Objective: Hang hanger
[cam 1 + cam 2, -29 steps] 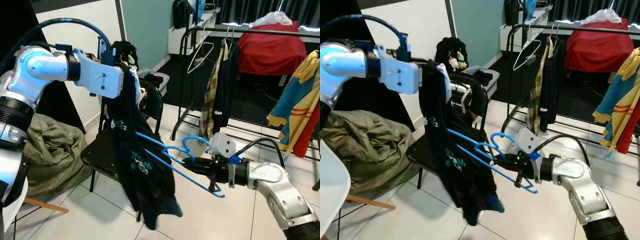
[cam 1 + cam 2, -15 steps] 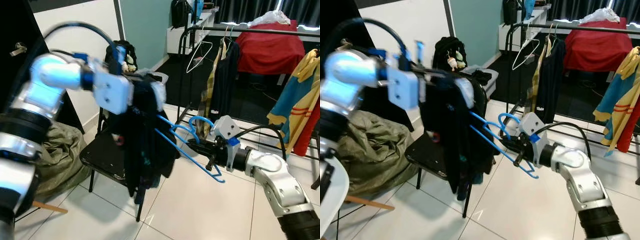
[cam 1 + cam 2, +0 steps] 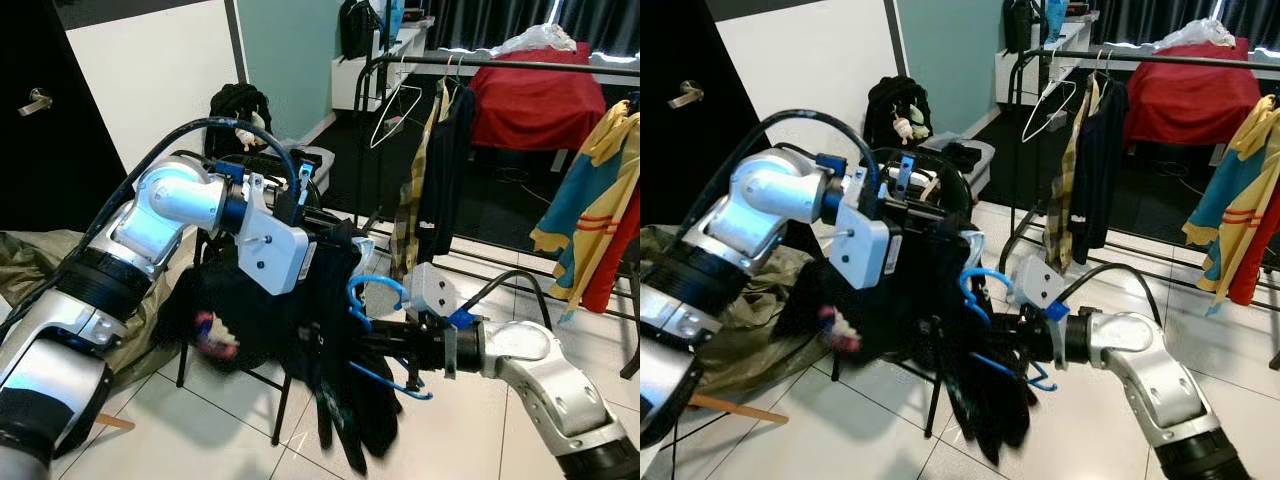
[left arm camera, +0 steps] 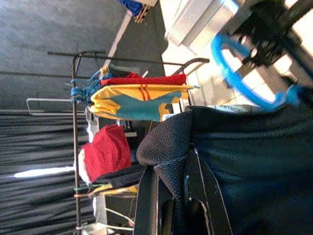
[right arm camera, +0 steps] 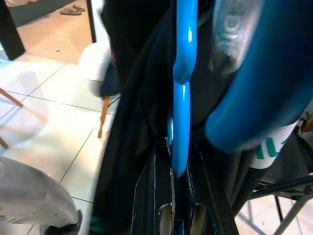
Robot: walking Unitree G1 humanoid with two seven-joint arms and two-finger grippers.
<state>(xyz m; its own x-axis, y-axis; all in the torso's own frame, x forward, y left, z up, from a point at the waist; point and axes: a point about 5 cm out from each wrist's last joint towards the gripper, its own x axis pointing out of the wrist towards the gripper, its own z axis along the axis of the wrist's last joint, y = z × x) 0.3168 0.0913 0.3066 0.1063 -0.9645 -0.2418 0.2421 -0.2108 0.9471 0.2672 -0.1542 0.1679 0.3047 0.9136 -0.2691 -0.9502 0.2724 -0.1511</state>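
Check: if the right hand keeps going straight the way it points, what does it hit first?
Most likely the dark garment bunched directly ahead of the right hand, which is shut on the blue hanger. The left hand grips that cloth just beyond; depth is unclear.

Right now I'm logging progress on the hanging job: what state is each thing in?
blue hanger: gripped, partly inside the garment, not on the rail
dark garment: held up, draped over the hanger
left gripper: jaws shut on the garment
right gripper: jaws shut on the hanger
clothes rail: clothes hanging, one white hanger bare
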